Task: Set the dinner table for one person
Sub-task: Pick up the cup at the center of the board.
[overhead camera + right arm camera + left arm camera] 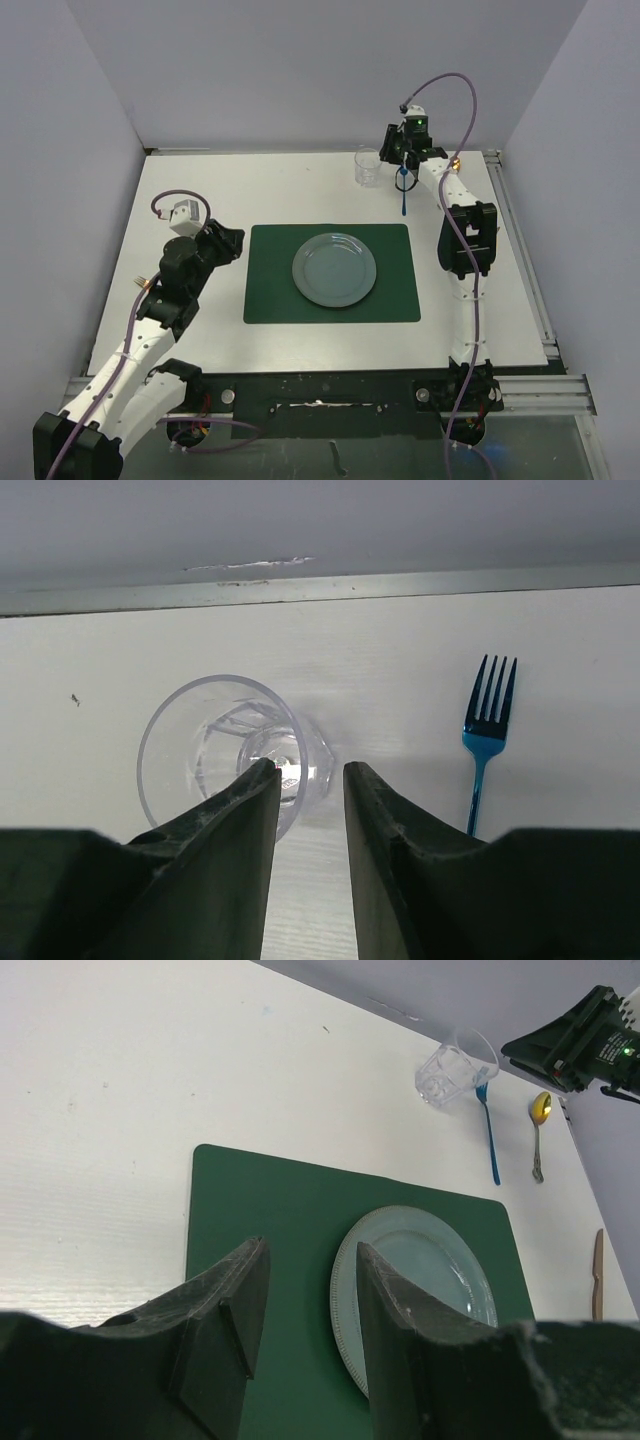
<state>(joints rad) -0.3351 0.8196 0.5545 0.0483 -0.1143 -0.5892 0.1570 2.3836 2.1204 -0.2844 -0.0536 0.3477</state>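
Seen from above, the dinner table [280,190], a broad white tabletop, filled the middle of the frame; a dark green placemat [270,290] lay at its centre with a grey-blue plate [334,269] on it. The left gripper [228,243] sat at centre left, above bare tabletop just beside the placemat's left edge; its jaws stood moderately apart with nothing between them. The right gripper [402,165] was at the upper right, over the table's far edge; its jaws stood narrowly apart and gripped nothing. In its wrist view a clear cup [225,745] stood on the table just beyond the fingertips, partly hidden by the left one, so contact could not be told; a blue fork [487,730] lay to the right, apart from the cup.
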